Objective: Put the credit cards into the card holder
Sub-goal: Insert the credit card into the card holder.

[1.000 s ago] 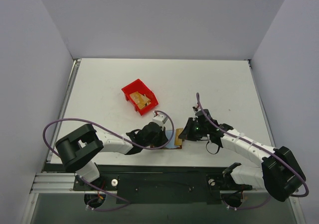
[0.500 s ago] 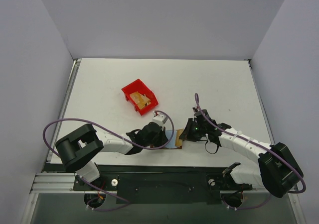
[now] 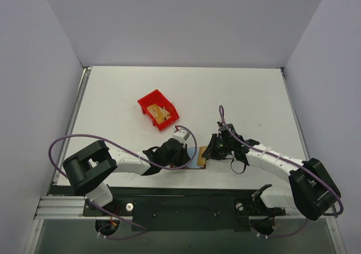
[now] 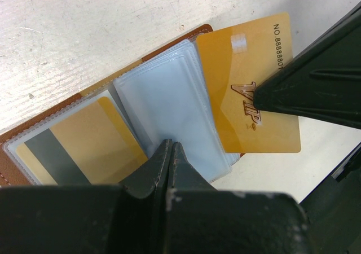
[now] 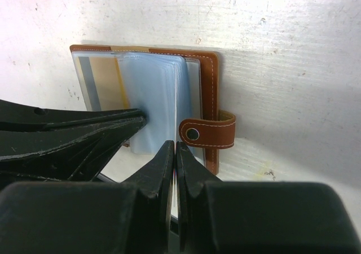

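Two credit cards [image 4: 231, 113], one card holder [image 5: 210, 84]: right gripper [image 5: 174, 147] pinches one, left gripper [image 4: 171, 147] clenched.

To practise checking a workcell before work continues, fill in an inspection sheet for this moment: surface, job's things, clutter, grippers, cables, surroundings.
Surface: white table, scuffed.
Job's things: card holder lies open; striped card sits in a pocket; VIP card overlaps the pocket panels; more cards lie in the red bin.
Clutter: the red bin only.
Grippers: left gripper shut, tips on the pocket panels; right gripper shut on the VIP card.
Cables: purple cables loop off both arms.
Surroundings: plain grey walls on three sides.
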You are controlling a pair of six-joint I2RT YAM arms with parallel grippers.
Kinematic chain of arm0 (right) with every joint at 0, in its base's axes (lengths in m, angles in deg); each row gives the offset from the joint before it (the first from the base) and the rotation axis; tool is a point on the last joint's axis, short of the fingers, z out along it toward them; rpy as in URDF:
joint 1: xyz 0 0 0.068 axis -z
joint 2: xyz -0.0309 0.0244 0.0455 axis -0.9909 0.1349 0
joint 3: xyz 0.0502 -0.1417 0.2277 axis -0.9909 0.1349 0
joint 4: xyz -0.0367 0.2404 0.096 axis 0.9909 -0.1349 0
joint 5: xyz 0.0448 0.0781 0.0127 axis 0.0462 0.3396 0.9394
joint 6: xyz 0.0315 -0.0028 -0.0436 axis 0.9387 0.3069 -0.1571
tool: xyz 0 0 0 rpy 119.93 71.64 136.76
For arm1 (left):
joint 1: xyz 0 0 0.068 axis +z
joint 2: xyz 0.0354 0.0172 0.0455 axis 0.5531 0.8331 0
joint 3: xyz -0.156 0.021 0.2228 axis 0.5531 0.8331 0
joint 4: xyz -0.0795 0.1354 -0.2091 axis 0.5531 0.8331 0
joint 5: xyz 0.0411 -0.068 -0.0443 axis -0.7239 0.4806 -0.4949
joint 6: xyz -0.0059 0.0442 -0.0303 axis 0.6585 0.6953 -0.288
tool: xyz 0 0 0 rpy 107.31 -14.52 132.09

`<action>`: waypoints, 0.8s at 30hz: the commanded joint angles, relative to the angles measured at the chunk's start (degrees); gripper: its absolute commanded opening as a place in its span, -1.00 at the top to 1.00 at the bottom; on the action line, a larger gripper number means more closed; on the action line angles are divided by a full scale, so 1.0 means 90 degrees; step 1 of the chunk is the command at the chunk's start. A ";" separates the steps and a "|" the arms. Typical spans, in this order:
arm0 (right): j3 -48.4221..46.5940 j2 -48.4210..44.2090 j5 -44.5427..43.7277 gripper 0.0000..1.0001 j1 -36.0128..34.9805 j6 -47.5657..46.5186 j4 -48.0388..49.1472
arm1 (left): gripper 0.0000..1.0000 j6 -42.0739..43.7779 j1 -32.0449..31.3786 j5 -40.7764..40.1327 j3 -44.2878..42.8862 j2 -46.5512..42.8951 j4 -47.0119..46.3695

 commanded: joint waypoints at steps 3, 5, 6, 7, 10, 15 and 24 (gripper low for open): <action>0.0074 0.0141 0.0131 1.00 0.0013 0.0089 0.0331 | 1.00 0.0061 0.0035 -0.0036 0.0152 0.0207 0.0763; 0.0094 0.0170 0.0170 1.00 -0.0006 0.0119 0.0458 | 1.00 0.0070 0.0035 -0.0036 0.0162 0.0207 0.0753; 0.0094 0.0190 0.0200 1.00 0.0003 0.0129 0.0478 | 1.00 0.0070 0.0035 -0.0036 0.0162 0.0207 0.0753; 0.0094 0.0210 0.0229 1.00 0.0004 0.0138 0.0517 | 1.00 0.0061 0.0035 -0.0027 0.0171 0.0207 0.0744; 0.0143 0.0249 0.0317 1.00 0.0004 0.0187 0.0653 | 1.00 0.0061 0.0035 -0.0017 0.0162 0.0207 0.0753; 0.0202 0.0317 0.0473 1.00 -0.0006 0.0275 0.0927 | 1.00 0.0041 0.0035 -0.0027 0.0133 0.0129 0.0773; 0.0250 0.0483 0.0698 1.00 -0.0035 0.0343 0.1171 | 1.00 0.0061 0.0035 -0.0075 -0.0180 -0.0242 0.0997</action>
